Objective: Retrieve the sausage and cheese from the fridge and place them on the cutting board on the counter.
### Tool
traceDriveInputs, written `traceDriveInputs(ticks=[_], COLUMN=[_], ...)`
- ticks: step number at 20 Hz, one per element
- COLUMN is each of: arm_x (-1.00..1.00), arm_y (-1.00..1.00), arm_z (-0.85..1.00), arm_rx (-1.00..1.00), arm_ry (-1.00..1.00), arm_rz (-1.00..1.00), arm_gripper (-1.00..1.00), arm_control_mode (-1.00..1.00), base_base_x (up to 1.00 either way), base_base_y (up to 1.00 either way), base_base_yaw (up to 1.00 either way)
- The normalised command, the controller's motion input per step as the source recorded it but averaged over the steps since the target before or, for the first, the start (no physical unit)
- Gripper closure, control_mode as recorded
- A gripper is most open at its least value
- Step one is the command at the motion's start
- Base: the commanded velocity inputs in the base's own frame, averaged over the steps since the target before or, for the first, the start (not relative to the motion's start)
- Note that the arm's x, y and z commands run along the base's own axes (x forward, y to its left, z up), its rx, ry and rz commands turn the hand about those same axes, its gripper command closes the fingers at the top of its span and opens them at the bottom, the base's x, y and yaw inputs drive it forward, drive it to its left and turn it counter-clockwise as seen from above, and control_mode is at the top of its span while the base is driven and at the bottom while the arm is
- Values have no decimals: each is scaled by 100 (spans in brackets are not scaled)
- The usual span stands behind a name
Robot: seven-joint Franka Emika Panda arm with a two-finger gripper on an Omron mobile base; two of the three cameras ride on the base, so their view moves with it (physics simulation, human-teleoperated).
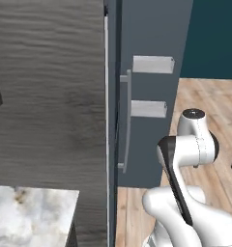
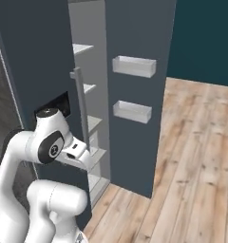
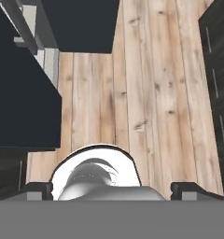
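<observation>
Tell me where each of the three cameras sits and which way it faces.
Left base view: behind the arm, facing the inner side of the open fridge door.
Right base view: behind, arm lower left, looking into the fridge's shelves.
Hand view: on the hand, looking down at the wooden floor, jaws open.
Both base views share the door's bins.

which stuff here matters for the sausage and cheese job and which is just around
Job:
- fridge, one door open, white shelves inside
- counter, marble corner
- pincer, open, empty, pointing at the floor

Just around:
- wooden floor
- dark cabinet panel
- teal wall
</observation>
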Motion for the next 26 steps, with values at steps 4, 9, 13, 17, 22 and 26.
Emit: traceDriveInputs(ticks=[4,9,13,17,22,26], arm_x=[0,0,0,0,0,0], arm_y=[0,0,0,0,0,0], arm_z=[0,0,0,0,0,0], arm_rx=[0,0,0,0,0,0], arm_ry=[0,0,0,0,0,0], arm_rz=[0,0,0,0,0,0], arm_gripper=[-100,-100,-100,-100,-100,-100], arm_control_mode=[100,100,100,100,100,100], base_base_x=[49,50,50,48,47,45], base_base_y=[-56,-53,-47,-42,-36,-34], base_base_yaw=[9,12,22,29,39,45])
